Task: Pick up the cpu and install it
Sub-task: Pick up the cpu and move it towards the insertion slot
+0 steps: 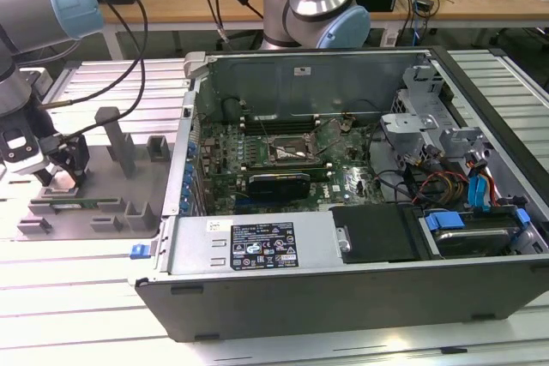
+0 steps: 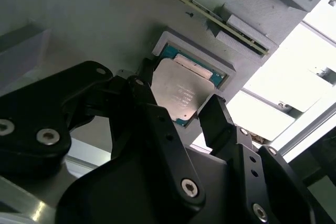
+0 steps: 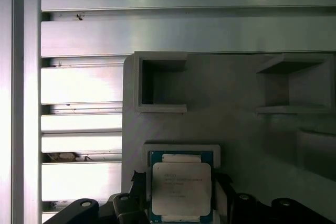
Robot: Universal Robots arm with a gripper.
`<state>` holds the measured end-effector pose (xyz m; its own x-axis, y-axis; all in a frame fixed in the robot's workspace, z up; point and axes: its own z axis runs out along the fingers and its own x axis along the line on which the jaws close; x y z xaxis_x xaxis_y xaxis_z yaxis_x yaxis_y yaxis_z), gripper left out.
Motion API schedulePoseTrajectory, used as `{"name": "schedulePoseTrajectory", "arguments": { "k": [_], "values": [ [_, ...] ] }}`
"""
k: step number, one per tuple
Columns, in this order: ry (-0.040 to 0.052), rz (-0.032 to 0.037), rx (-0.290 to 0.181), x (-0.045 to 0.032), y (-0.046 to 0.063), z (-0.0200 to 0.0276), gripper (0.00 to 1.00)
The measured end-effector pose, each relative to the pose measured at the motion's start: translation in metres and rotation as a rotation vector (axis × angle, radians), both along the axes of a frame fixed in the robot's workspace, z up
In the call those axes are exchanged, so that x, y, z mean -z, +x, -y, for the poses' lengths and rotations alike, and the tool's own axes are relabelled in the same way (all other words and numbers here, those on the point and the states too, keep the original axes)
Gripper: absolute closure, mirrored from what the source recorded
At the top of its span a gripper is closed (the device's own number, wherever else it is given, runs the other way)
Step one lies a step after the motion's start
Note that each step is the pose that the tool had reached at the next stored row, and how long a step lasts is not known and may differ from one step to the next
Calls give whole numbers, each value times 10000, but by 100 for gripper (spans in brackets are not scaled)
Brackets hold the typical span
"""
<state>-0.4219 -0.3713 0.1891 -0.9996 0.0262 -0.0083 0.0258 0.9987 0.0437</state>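
The cpu, a small silver square with a thin green rim, lies flat in a shallow recess of the grey fixture plate at the exterior view's left. My gripper is lowered over it. One black finger stands on each side of the chip, and small gaps show between the fingers and its edges, so the gripper is open. The chip rests in its recess. The dark socket frame sits on the motherboard inside the open computer case, well to the exterior view's right of the gripper.
A long narrow memory stick stands on edge in a slot of the plate beside the cpu recess. Grey posts and box-shaped holders rise from the plate. A second arm's base stands behind the case. Ribbed aluminium table surrounds everything.
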Motion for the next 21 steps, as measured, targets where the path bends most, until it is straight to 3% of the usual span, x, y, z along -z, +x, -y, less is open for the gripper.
{"name": "schedulePoseTrajectory", "arguments": {
  "k": [19, 21],
  "values": [
    [0, 0, 0, -6, 12, -8, 38],
    [-1, -2, 0, -7, 12, -7, 46]
  ]
}}
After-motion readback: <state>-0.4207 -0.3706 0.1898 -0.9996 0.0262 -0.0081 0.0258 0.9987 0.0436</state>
